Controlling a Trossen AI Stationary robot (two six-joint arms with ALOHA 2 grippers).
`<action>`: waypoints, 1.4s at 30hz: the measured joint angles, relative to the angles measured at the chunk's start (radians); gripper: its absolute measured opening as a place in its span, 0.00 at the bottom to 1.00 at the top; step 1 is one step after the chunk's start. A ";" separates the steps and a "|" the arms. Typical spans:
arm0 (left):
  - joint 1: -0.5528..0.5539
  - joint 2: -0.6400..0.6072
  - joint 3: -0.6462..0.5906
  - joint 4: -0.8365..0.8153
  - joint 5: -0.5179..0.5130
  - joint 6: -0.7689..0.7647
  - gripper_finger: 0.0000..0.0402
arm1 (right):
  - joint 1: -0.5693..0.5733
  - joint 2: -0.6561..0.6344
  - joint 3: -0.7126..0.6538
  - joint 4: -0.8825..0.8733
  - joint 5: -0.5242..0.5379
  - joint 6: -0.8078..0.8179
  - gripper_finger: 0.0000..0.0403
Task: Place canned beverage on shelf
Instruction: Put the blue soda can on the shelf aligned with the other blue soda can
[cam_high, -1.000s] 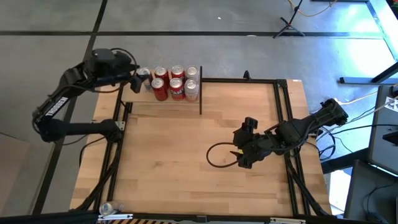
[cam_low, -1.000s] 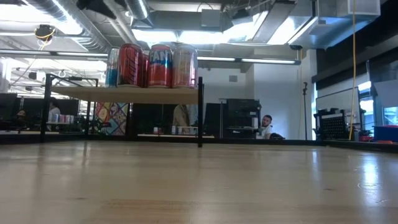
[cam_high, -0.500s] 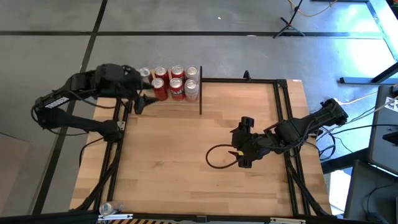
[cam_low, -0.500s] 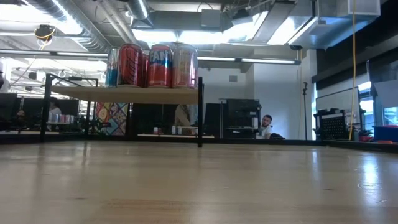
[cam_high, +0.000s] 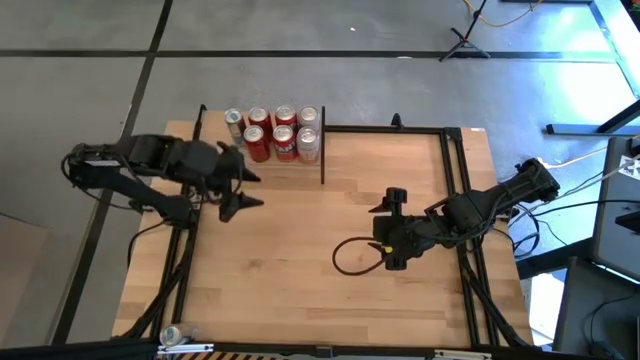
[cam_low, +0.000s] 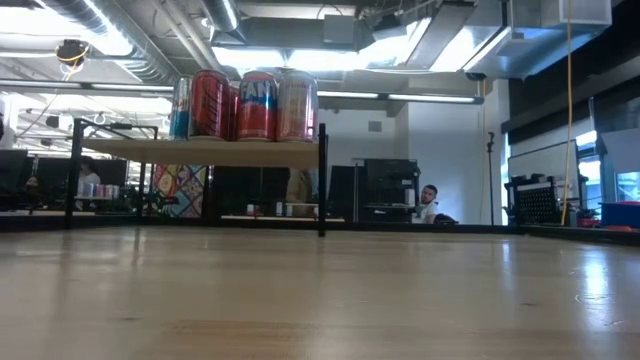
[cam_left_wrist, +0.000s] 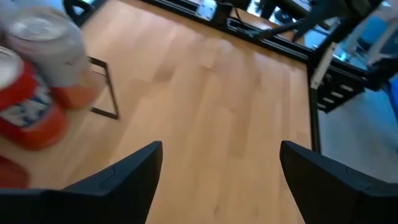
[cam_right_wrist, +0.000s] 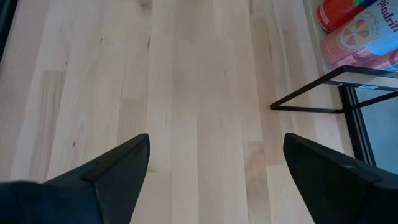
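Seen from above, your wooden table (cam_high: 300, 250) fills the middle of the scene, with a small raised shelf (cam_high: 215, 168) at its far left corner. Seven cans (cam_high: 274, 133) stand upright on the shelf in two close rows, red ones among silver and pale pink ones, crowded toward the shelf's right end beside its black corner post (cam_high: 322, 150). From table height, the shelf (cam_low: 200, 148) sits on thin black legs, and a red Fanta can (cam_low: 257, 106) stands among the others at its right end. Your left gripper (cam_high: 243, 189) hovers over the table just near of the shelf, its fingers (cam_left_wrist: 127, 177) spread apart and holding nothing. Your right gripper (cam_high: 384, 231) waits over the right half of the table, fingers (cam_right_wrist: 115, 165) likewise spread and empty, with a loop of its own black cable (cam_high: 352, 252) sticking out in the air just to its left. A lone can (cam_high: 172, 334) lies at the table's near left corner.
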 joint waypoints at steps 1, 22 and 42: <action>-0.024 0.005 0.000 0.000 -0.009 -0.013 0.78 | 0.000 0.000 0.000 0.000 0.000 0.000 0.89; -0.263 0.134 0.000 0.065 -0.062 -0.133 0.78 | 0.000 0.000 0.000 0.046 0.000 0.006 0.89; -0.594 0.203 0.000 -0.036 0.020 -0.682 0.78 | 0.000 0.000 0.000 0.056 -0.019 -0.109 0.89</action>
